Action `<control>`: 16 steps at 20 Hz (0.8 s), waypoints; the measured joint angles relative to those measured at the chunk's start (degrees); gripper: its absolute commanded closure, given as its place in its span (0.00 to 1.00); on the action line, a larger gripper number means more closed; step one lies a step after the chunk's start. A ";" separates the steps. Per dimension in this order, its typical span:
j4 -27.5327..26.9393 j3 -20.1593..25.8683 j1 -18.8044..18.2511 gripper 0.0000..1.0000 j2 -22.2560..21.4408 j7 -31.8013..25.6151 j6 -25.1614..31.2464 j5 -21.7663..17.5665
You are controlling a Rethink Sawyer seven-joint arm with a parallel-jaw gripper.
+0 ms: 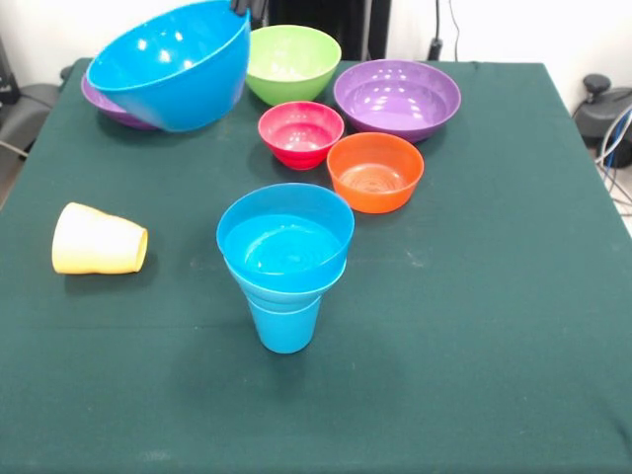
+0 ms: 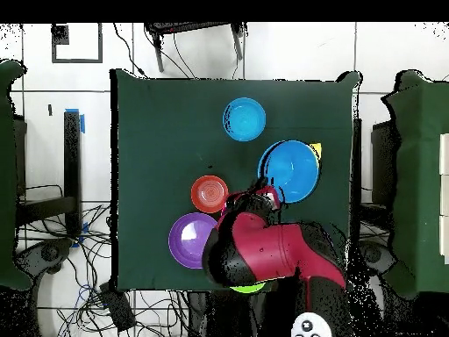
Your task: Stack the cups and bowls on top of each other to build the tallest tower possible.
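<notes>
Taking the tower (image 1: 284, 265) as my marker, a blue tapered cup with blue bowls nested in its mouth, standing upright near the middle of the green table (image 1: 474, 375), I read from left to right.

Well to its left the yellow cup (image 1: 99, 240) lies on its side, mouth facing away from the tower.

Behind it and to the left the big blue bowl (image 1: 176, 65) hangs tilted, open side up and leaning left, its rim pinched at the top edge of the picture by my gripper (image 1: 240, 6). Only the tips show there, so how wide my jaws stand I cannot tell; from above my arm (image 2: 263, 250) covers them too. A purple bowl (image 1: 104, 107) peeks out from under the blue one.

Straight behind the tower sit the lime green bowl (image 1: 292, 61) and the pink-red bowl (image 1: 300, 132); behind and to the right are the orange bowl (image 1: 375, 171) and the larger purple bowl (image 1: 397, 98).

My worry is that a rim grip on a wide, tilted bowl may slip or swing. If it comes down off-centre on that narrow-footed tower, I judge the whole stack could tip, and the bowl's underside could clip the green or pink-red bowl on the way
</notes>
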 measured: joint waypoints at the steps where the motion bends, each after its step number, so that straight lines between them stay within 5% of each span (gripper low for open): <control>1: -0.22 -0.68 0.89 1.00 -0.06 0.00 0.42 0.03; 16: -7.32 -9.15 10.37 1.00 0.75 0.68 4.83 0.18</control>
